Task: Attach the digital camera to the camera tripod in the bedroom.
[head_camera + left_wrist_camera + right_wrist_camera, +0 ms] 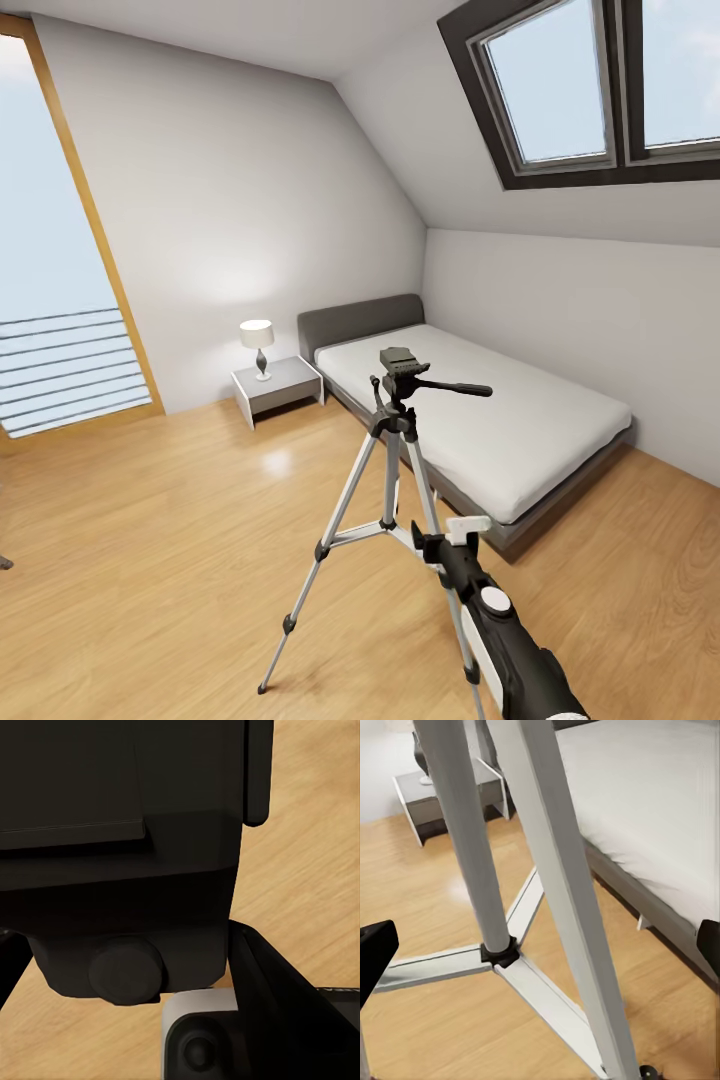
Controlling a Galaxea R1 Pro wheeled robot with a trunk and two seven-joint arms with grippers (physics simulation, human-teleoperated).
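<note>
in the head view the camera tripod (395,470) stands on the floor beside the bed (480,420), right pincer (455,535) against its leg, grip unclear; left wrist: the digital camera (112,855) looms close, hold unclear; right wrist: fingertips spread around the legs, a nudge could topple it.

No text, label, brand, number or sign can be read in any of the views. The surfaces near the right end effector (455,532), such as the camera tripod (392,470) legs and the bed (480,420), carry no writing that can be made out.
</note>
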